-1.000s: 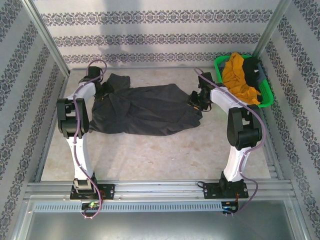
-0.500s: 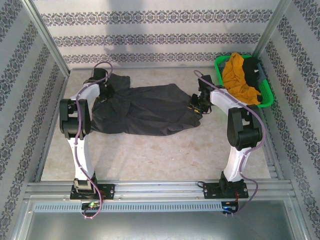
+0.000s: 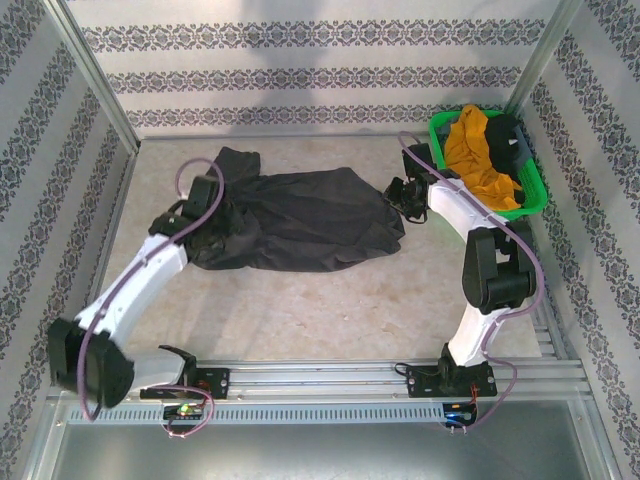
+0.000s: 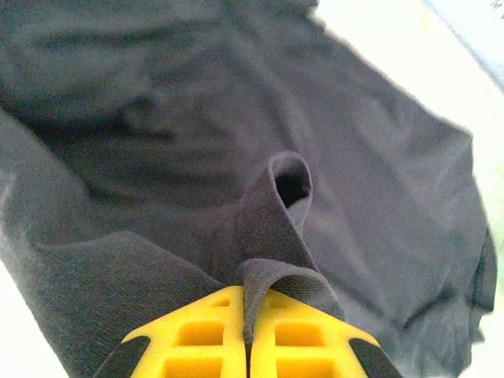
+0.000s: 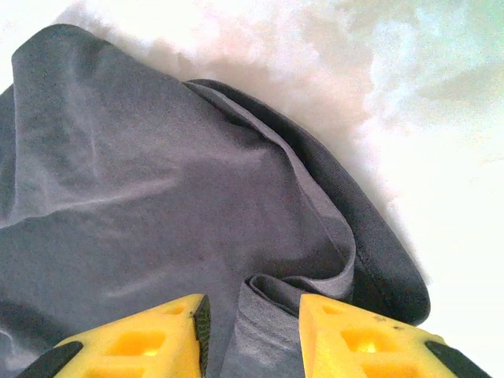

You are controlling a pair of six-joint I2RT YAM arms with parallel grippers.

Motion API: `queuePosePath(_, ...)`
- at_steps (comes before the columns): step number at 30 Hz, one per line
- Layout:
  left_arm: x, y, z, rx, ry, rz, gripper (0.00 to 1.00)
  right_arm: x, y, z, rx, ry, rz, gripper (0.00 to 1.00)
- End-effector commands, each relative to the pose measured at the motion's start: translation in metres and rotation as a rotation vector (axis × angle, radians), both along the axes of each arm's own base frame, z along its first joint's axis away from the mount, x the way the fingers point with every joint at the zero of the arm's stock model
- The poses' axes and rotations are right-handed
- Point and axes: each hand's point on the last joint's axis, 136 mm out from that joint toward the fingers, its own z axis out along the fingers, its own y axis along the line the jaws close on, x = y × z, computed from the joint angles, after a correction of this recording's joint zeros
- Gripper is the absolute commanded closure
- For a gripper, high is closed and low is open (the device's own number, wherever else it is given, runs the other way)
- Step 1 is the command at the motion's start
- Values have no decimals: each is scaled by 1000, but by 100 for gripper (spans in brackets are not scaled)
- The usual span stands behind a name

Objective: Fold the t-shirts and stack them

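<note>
A dark charcoal grey t-shirt (image 3: pixel 300 215) lies crumpled across the middle of the table. At its left end my left gripper (image 3: pixel 212 215) is shut, and a raised fold of the grey cloth (image 4: pixel 272 228) is pinched between the yellow fingers (image 4: pixel 205 331). My right gripper (image 3: pixel 400 195) is at the shirt's right edge. Its jaws are open, straddling a small grey fold (image 5: pixel 272 303) without pressing it. A mustard-orange t-shirt (image 3: pixel 478 150) and a black t-shirt (image 3: pixel 505 135) lie bunched in the basket.
The green plastic basket (image 3: pixel 535 200) stands at the back right corner, just right of the right arm. Patterned walls close in the left, back and right sides. Bare tabletop (image 3: pixel 320 310) stretches in front of the grey shirt.
My left gripper has shut on the grey shirt's left end, and the left arm has swung down toward the near left. The right gripper has shifted slightly back and its jaws have narrowed a little.
</note>
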Motion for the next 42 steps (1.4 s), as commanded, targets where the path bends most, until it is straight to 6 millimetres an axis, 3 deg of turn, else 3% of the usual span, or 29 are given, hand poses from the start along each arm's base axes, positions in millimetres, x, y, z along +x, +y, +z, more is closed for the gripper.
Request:
queuePosePath(1,-58,-4,-29,8,143,15,100,-10,0,2,-9,1,-26,64)
queuePosePath(6,-116,-1,-58,116,241,-67,100,-30,3,-4,-2,27,-32,64)
queuePosePath(13,-153,4,-114,250,426,-132,100,-60,7,-27,32,88,-70,63)
queuePosePath(16,-143,6,-120,275,387,-112,100,-53,12,-30,52,100,-78,62)
queuePosePath(22,-118,7,-112,282,282,-47,98,-38,24,-36,38,145,-121,61)
queuePosePath(24,-118,9,-112,284,289,-34,85,-36,29,-40,21,163,-138,58)
queuePosePath(27,-121,12,-106,286,293,-21,45,-37,33,-48,-21,200,-162,54)
queuePosePath(28,-122,14,-101,291,289,-17,39,-37,35,-51,-35,214,-164,53)
queuePosePath(35,-105,28,-48,281,172,39,34,-32,33,-72,-102,250,-168,53)
queuePosePath(39,-95,45,-60,170,221,122,35,-34,27,-81,-142,292,-167,55)
queuePosePath(42,-84,65,-78,91,254,214,35,-34,19,-82,-154,288,-169,71)
